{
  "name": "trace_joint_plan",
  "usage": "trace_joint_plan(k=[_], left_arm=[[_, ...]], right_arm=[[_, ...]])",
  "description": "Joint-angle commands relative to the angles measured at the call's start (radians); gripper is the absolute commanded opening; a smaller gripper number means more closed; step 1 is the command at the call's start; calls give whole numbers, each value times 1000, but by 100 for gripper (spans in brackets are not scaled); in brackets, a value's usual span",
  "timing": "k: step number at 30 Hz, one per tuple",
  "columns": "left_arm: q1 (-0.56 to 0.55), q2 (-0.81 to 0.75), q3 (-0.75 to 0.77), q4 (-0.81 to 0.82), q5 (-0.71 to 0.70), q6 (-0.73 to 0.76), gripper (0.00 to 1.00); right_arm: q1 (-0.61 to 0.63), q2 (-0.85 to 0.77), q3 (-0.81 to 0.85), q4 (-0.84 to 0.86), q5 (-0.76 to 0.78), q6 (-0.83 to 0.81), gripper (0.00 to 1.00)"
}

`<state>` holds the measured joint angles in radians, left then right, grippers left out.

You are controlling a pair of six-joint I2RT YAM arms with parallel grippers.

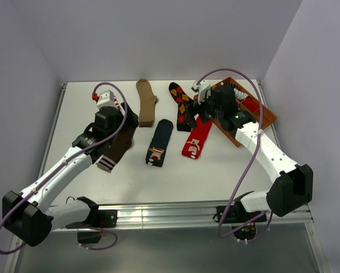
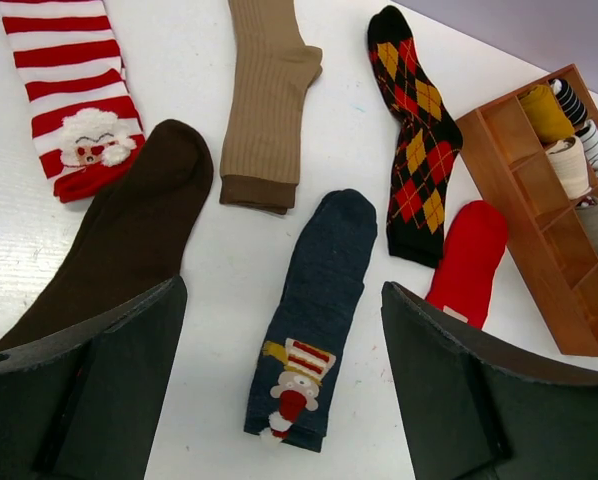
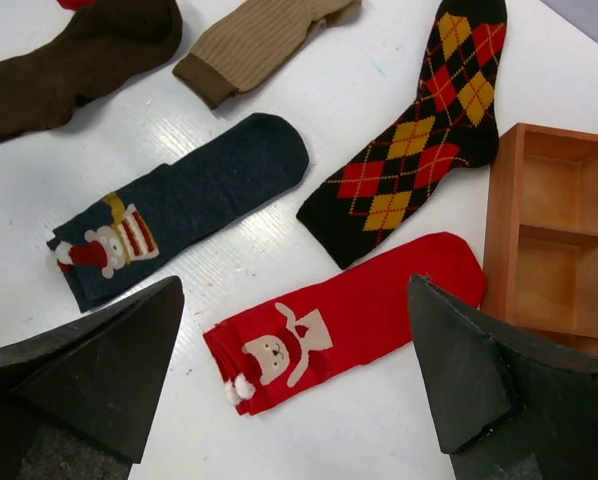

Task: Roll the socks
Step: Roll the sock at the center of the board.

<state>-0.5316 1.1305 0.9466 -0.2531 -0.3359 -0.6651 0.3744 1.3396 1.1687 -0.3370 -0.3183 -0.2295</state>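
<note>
Several socks lie flat on the white table. The tan sock point(image 1: 146, 102) is at the back, with the black argyle sock point(image 1: 183, 105) to its right. In front lie the navy picture sock point(image 1: 160, 142) and the red picture sock point(image 1: 197, 139). The dark brown sock point(image 2: 129, 240) and the red-white striped sock point(image 2: 69, 90) lie on the left, partly under my left arm. My left gripper point(image 2: 284, 290) hangs open above the dark brown sock, holding nothing. My right gripper point(image 3: 294, 290) hangs open above the red sock point(image 3: 349, 320), also holding nothing.
A brown wooden compartment tray point(image 1: 260, 116) stands at the back right, partly under my right arm. Some of its compartments point(image 2: 569, 165) hold rolled socks. Walls close in the table at the back and on both sides.
</note>
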Motion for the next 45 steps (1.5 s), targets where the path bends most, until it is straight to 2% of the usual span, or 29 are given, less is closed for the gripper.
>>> trace_joint_plan(k=[1, 11, 16, 18, 20, 23, 24, 26, 30, 35, 45], left_arm=[[-1, 2, 17, 15, 18, 21, 85], [-1, 2, 11, 17, 18, 15, 85], [-1, 9, 58, -9, -15, -14, 87], [7, 43, 101, -80, -38, -40, 87], [22, 58, 139, -115, -34, -60, 88], [88, 52, 124, -98, 58, -91, 87], [141, 37, 112, -89, 120, -99, 86], [212, 22, 81, -69, 155, -116, 86], [278, -9, 61, -66, 186, -128, 86], [311, -15, 52, -45, 215, -137, 86], [323, -21, 12, 11, 255, -128, 85]], right_arm=[[-14, -42, -6, 32, -11, -7, 100], [-15, -31, -1, 27, 5, -17, 100], [4, 29, 46, -2, 48, -89, 91], [30, 74, 72, -17, 70, -119, 87], [95, 105, 80, -30, 99, -148, 85], [205, 161, 65, -30, 145, -175, 80], [231, 183, 57, -28, 153, -179, 76], [311, 207, 36, -30, 168, -192, 72], [431, 260, -7, -16, 199, -203, 61], [530, 334, -33, 19, 200, -177, 59], [597, 443, -1, 33, 206, -142, 59]])
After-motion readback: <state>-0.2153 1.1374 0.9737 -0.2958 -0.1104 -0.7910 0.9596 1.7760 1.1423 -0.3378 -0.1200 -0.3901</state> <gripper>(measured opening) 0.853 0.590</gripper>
